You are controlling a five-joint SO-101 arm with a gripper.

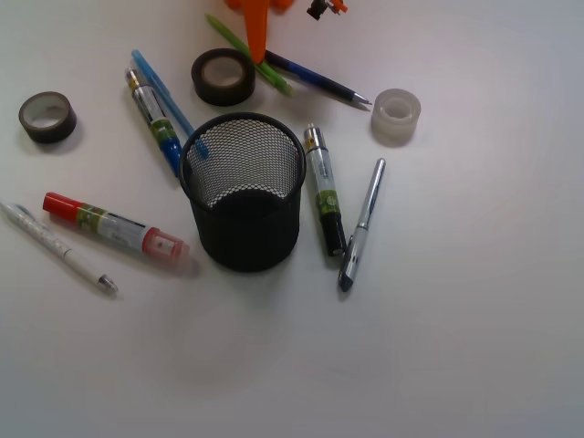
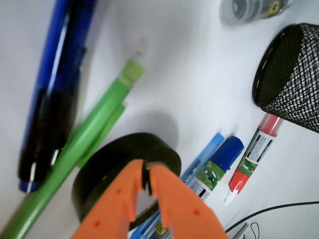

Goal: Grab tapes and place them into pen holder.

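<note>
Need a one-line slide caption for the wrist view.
Orange gripper poised over a dark tape roll, beside a green pen, with the mesh pen holder at right.

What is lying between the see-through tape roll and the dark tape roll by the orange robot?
In the front view, a dark blue pen and a green pen lie between the clear tape roll and the dark tape roll.

Black mesh pen holder (image 1: 243,196); orange end effector (image 2: 147,185) (two dark tapes (image 1: 224,77), one clear).
</note>
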